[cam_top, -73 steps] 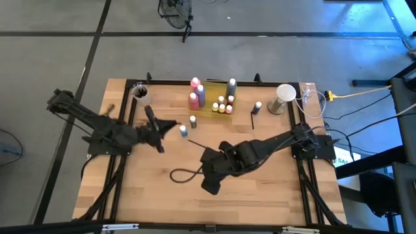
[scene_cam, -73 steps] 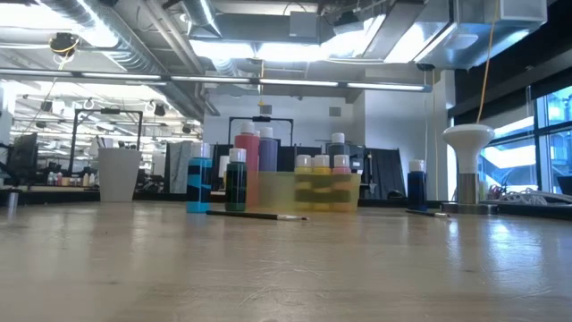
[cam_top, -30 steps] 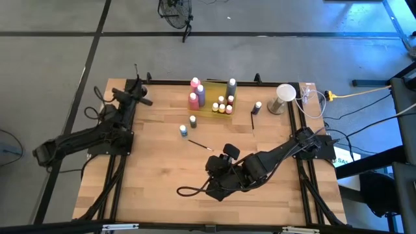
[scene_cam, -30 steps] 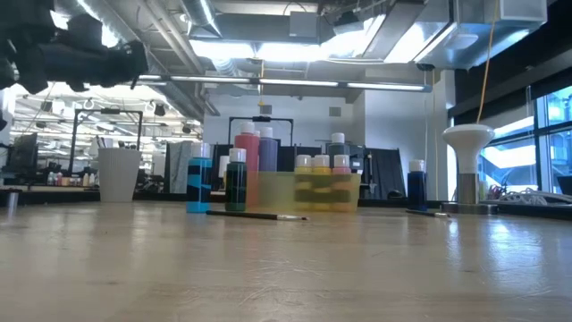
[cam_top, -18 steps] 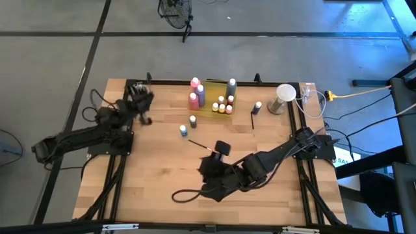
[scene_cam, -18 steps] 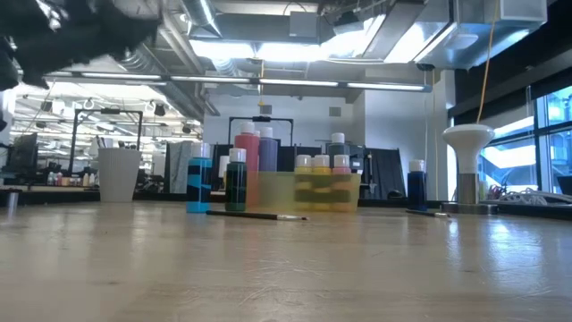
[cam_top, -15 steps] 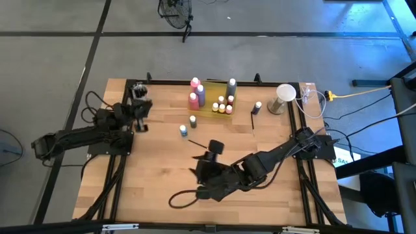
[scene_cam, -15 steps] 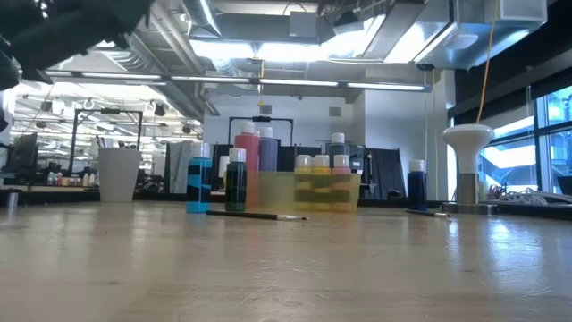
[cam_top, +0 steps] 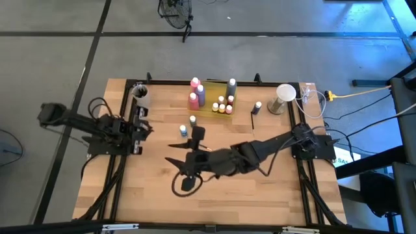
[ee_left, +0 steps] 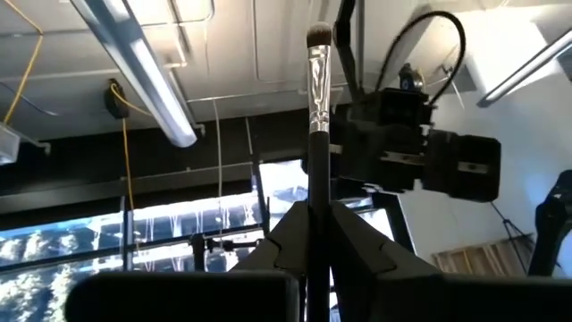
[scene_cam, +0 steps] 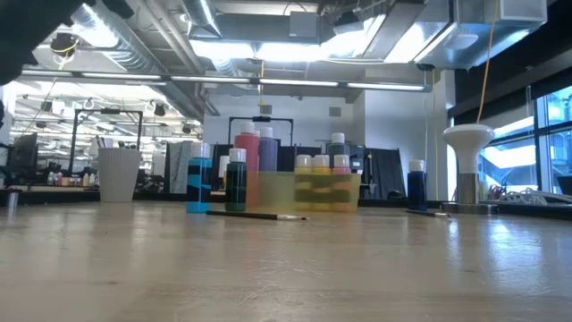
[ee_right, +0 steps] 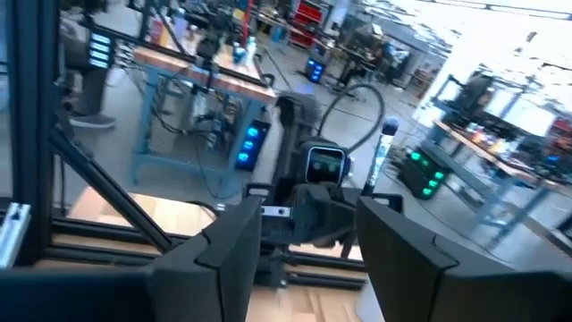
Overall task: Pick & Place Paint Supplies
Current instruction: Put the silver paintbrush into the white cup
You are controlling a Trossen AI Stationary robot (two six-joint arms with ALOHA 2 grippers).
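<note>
While the left gripper [ee_left: 318,234] pinches a brush [ee_left: 315,125] between its fingers, bristles pointing up toward the ceiling, that arm sits at the table's left edge, with the pale cup [cam_top: 140,93] just beyond it. The right gripper [ee_right: 308,228] hangs over the middle of the table with its fingers spread and nothing between them; a blue bottle [cam_top: 183,130] and a second small bottle [cam_top: 193,120] stand just past it, and the left arm shows straight ahead of it.

Farther behind the right gripper, the tray [cam_top: 215,106] holds small bottles, with the pink [cam_top: 194,99], purple [cam_top: 200,94] and grey [cam_top: 232,87] tall bottles in it too. Another brush [cam_top: 252,119] lies near a dark-blue bottle [cam_top: 257,106], well off to that gripper's side.

The thin handle is held low, so a quick swing could let the brush pivot or slip out. The right arm, if it comes down by the loose bottles, may tip one.
</note>
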